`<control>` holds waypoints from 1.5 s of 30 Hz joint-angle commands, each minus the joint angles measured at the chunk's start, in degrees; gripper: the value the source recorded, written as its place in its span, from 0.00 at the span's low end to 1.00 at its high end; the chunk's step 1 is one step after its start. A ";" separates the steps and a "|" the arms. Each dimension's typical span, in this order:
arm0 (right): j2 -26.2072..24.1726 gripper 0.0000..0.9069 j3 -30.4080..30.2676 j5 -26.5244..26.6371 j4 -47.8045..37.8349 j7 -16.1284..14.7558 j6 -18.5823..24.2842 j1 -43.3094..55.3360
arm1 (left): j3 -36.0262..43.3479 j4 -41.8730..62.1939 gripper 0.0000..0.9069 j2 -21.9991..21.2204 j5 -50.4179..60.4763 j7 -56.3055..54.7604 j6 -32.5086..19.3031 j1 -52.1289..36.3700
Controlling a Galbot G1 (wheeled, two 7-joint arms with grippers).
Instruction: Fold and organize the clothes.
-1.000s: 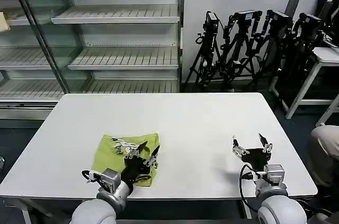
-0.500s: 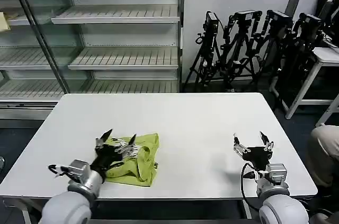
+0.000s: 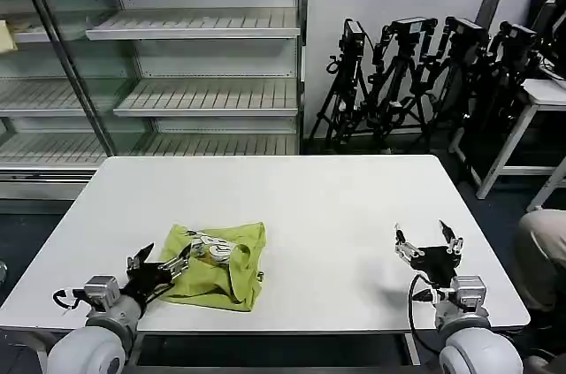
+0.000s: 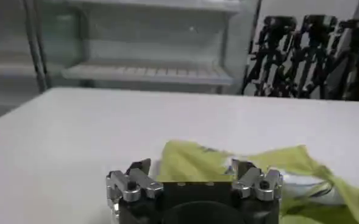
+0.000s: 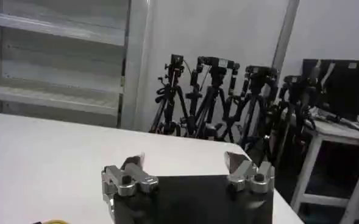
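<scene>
The clothes (image 3: 225, 266), a lime yellow-green shirt, lie in a rumpled, roughly folded bundle on the white table (image 3: 301, 206), near its front left. My left gripper (image 3: 162, 256) hovers open at the bundle's left edge, low over the table. In the left wrist view the left gripper (image 4: 194, 173) holds nothing, and the clothes (image 4: 301, 165) lie just beyond its fingertips. My right gripper (image 3: 427, 241) stands open and empty over the front right of the table, far from the shirt. The right gripper (image 5: 185, 163) has only bare tabletop ahead of it.
Metal shelving (image 3: 195, 56) stands behind the table on the left. A row of black tripods (image 3: 416, 73) lines the wall at the back right. Another white table (image 3: 539, 100) stands at the far right. The table's front edge runs just under both grippers.
My left gripper has drawn back off the shirt toward the front left corner, open. The shirt stays as a bundle. The right gripper has barely moved.
</scene>
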 commanded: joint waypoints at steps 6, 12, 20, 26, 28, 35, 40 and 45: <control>-0.41 1.00 0.22 0.25 -0.39 0.02 0.16 0.14 | -1.26 10.32 0.87 -1.14 -2.89 1.99 0.52 -2.75; -0.31 1.00 -0.19 0.28 -0.99 0.07 0.05 1.01 | -0.66 9.38 0.01 -1.32 -4.92 2.39 0.49 -2.26; 0.04 1.00 -1.34 0.19 -1.40 0.19 -0.12 2.08 | 0.00 8.73 0.01 -1.77 -4.93 2.38 0.32 -1.84; 0.05 1.00 -1.26 0.21 -1.50 0.15 0.04 1.80 | 0.42 7.85 0.01 -2.29 -4.56 2.40 0.24 -1.51; 0.02 1.00 -1.24 0.20 -1.46 0.15 0.13 1.64 | 0.56 7.63 0.01 -2.50 -3.89 2.41 0.16 -1.59; -0.46 1.00 -1.02 0.25 -1.31 0.14 0.31 1.40 | -1.27 7.48 0.01 0.85 -0.61 2.25 -0.46 -2.58; -0.86 1.00 -1.27 0.54 -1.50 0.08 0.65 1.83 | -9.61 7.20 0.01 10.57 -0.88 2.84 0.93 -2.17; -0.35 1.00 -3.37 0.48 -2.57 0.01 1.23 3.26 | -21.81 10.51 0.01 23.02 -0.98 5.33 0.96 1.48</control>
